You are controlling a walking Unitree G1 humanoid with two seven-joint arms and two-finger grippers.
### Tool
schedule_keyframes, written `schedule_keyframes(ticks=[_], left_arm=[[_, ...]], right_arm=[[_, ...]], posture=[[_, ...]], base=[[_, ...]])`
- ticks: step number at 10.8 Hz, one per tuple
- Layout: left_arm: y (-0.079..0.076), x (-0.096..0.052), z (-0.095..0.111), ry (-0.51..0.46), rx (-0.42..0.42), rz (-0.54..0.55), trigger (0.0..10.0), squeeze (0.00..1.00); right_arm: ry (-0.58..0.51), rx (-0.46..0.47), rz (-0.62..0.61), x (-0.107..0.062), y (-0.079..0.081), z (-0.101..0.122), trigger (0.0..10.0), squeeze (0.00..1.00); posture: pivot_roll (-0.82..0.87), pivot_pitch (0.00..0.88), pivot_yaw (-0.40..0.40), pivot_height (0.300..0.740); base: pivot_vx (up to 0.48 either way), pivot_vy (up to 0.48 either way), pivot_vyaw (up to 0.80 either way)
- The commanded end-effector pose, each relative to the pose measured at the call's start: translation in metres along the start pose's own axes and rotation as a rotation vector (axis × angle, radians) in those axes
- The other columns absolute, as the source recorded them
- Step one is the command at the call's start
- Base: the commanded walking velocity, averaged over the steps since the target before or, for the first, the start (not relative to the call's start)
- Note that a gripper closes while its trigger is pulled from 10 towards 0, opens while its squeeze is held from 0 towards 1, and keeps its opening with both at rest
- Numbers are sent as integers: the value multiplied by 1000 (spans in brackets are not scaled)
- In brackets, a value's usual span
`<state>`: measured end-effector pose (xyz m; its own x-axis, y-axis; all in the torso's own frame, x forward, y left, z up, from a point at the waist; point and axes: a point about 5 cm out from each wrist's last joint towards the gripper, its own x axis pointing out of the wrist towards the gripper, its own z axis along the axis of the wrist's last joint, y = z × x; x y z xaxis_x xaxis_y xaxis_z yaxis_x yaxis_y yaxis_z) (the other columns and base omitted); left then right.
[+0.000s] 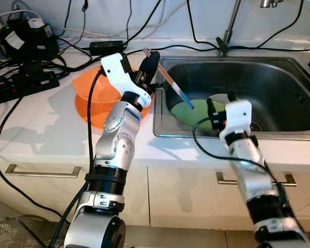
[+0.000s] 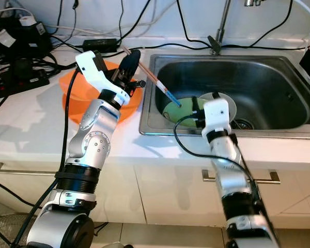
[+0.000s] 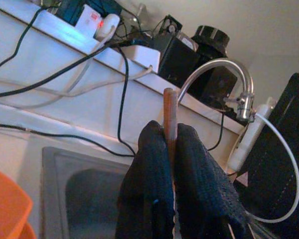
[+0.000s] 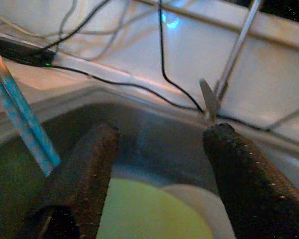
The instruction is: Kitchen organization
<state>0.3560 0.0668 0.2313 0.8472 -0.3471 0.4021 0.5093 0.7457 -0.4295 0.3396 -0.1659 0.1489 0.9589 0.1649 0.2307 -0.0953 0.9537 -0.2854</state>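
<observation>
Two grippers are at work over the sink's edge. Nearest me, my right gripper [image 1: 213, 109] hangs above the sink [image 1: 279, 72], its black fingers [image 4: 79, 174] spread wide with nothing between them, poised well above the green plate [image 1: 194, 112] and the white dish [image 2: 225, 101] lying on the sink floor beside the drain.

Further out, my left gripper [image 1: 151, 66] stands over the sink's left rim, clenched on a pair of chopsticks [image 1: 171, 83]. They slant down from the grip over the basin, their blue tips [image 1: 187, 102] in the air well above the green plate. Beside that arm an orange bowl [image 1: 90, 95] sits on the white counter [image 1: 36, 129].

At the back stand the faucet [image 1: 230, 23], a tangle of black cables [image 1: 20, 77] and a power strip.

I judge the step in hand to be holding the chopsticks out while the right gripper readies to take their blue end. Next I should hold the chopsticks still for the right gripper to grasp; the right gripper must move left and close on their blue end.
</observation>
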Motion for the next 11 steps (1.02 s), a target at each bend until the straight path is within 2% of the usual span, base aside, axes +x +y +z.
schedule_keyframes(ticks=[1,2,6,8,11], left_arm=[[-3,-2,-8,17,-11,2,10000,0],[-3,-1,-8,18,-7,1,10000,0],[-3,-1,-9,20,-4,2,10000,0],[-6,-1,-11,31,3,-14,10000,0],[-13,-1,-13,54,7,-74,10000,0]], right_arm=[[-38,-28,46,5,1,12,10000,922],[-53,-37,81,6,3,16,10000,0],[-117,-70,291,8,10,36,10000,0],[-130,-68,379,6,20,41,10000,0],[-119,-68,414,5,29,40,10000,0]], posture=[[6,0,66,740],[7,0,65,740],[5,0,65,740],[7,0,63,740],[16,0,64,740]], base=[[0,0,0],[0,0,0],[0,0,0],[0,0,0],[0,0,0]])
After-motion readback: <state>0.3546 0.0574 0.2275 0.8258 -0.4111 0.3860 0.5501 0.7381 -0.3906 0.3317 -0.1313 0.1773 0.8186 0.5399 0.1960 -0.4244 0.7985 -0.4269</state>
